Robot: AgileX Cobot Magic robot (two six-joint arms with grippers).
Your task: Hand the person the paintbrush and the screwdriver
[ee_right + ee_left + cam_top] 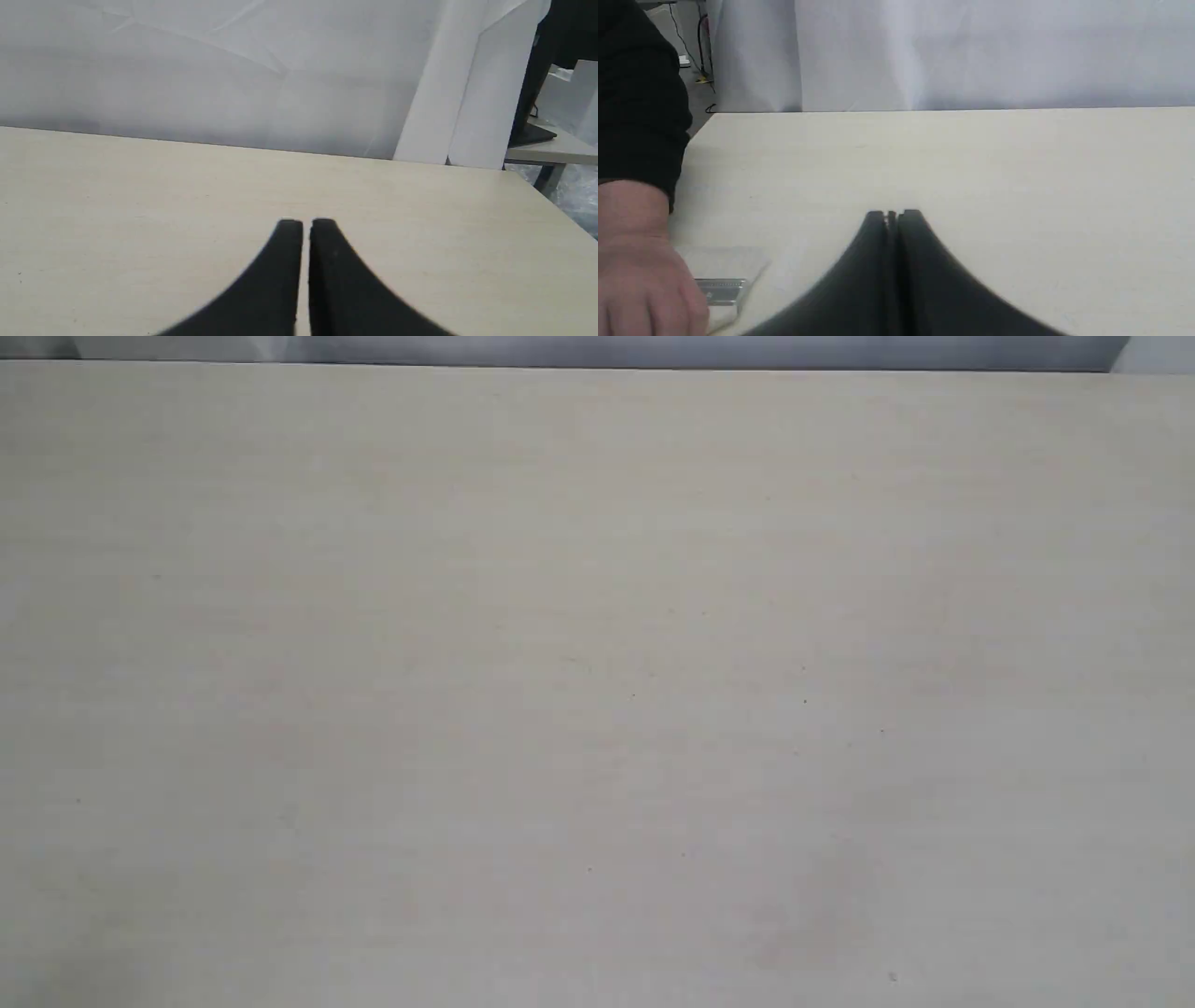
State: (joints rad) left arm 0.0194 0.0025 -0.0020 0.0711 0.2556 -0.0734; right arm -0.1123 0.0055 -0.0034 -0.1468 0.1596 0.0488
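Note:
In the left wrist view the paintbrush [720, 280] lies on the pale table [971, 177], showing its pale bristles and silver ferrule; a person's hand [640, 275] in a black sleeve covers its handle. My left gripper [893, 215] is shut, empty, a short way from the brush. My right gripper [306, 225] is shut with nothing in it above bare tabletop. The screwdriver is out of view. The exterior view shows only the table surface [597, 691], with no gripper and no tool.
A white backdrop [971, 51] hangs behind the table's far edge. Cables and floor [698, 56] show past one corner. In the right wrist view a second table with a dark stand [537, 135] sits beyond the table's corner.

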